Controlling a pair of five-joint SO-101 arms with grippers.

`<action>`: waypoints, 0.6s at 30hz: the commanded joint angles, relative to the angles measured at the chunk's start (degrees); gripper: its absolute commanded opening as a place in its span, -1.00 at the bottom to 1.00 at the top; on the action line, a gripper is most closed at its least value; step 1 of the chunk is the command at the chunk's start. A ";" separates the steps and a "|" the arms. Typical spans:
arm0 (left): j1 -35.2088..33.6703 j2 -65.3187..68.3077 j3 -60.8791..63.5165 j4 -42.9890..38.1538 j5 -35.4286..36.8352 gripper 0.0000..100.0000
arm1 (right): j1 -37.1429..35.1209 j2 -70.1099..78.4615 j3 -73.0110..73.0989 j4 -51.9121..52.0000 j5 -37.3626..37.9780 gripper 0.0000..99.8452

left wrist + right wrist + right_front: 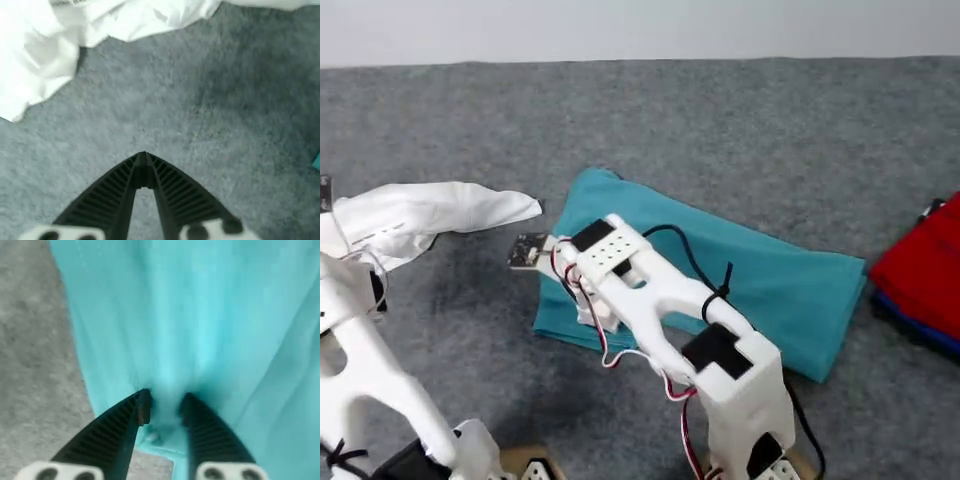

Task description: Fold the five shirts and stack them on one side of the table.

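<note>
Right gripper (165, 407) has its fingers nearly together w/ a ridge of the teal shirt (770, 280) bunched between them. It looks like a real pinch, though from the wrist view I can't be sure how much cloth it's got, prob. just the top layer by the hem. It sits at one short end of the shirt, right at the edge, w/ grey table cover (720, 130) just to its outer side. From that hand the shirt runs away as a long band, its long axis pointing off toward the red-and-blue stack (925, 270), so nearly all the cloth lies ahead of and beyond the fingertips. My guess at the next move: shift this end only slightly and soon let go. The right arm is plainly the nearer one, since it's on the shirt. The left gripper (145, 156) is closed on nothing, tips touching, over the cover, w/ the white shirt (430, 215) crumpled just ahead of it and the teal one off to its side, apart. As for anything holding things, it's the stack: red on top, blue showing under it, well apart from both hands. White shirt isn't folded yet; teal approx. partway.
</note>
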 commanded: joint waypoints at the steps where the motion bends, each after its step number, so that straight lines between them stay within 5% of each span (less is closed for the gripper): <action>1: -0.35 -2.11 0.92 -0.70 -0.53 -1.00 | -0.48 0.04 -5.10 2.15 -0.09 -0.97; 18: -0.09 -2.11 1.27 -0.70 -0.53 -1.00 | 11.12 0.57 -18.20 12.62 0.44 -0.98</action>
